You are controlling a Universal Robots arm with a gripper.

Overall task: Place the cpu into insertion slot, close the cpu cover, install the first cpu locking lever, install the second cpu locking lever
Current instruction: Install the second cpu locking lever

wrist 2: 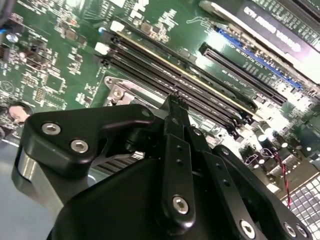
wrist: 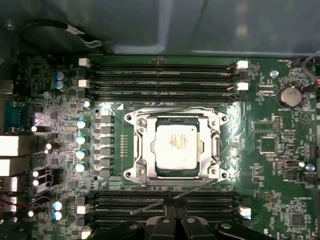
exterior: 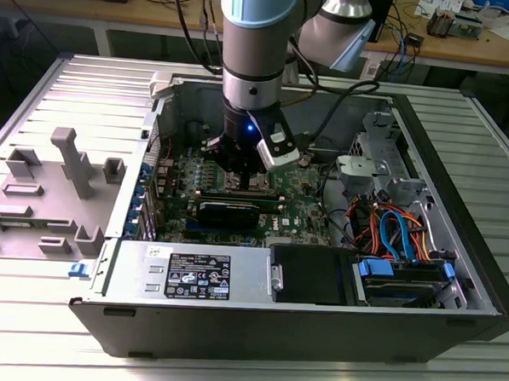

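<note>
In the first wrist view the cpu (wrist: pixel 177 146), a silver-grey square, lies in the insertion slot, which is mostly hidden under it. The cpu cover (wrist: pixel 141 150), a silvery frame, is down flat around the chip. One locking lever (wrist: pixel 175 111) runs along one edge of the cover. The other locking lever (wrist: pixel 195 188) is a thin rod slanting away from the opposite edge, over the memory slots. My gripper (wrist: pixel 173 209) is shut with its narrow tips at this slanted lever; whether it pinches the rod is unclear. The gripper (exterior: pixel 238 168) hangs low inside the case over the socket, and its black fingers (wrist 2: pixel 176 102) show close together.
Long black memory slots (wrist: pixel 165 75) flank the socket on two sides. A black card (exterior: pixel 228 211) lies close beside the gripper. A power supply (exterior: pixel 195 273) and a drive bay with orange and blue cables (exterior: pixel 397 232) stand in the case. A grey fixture (exterior: pixel 63 172) is at the exterior view's left.
</note>
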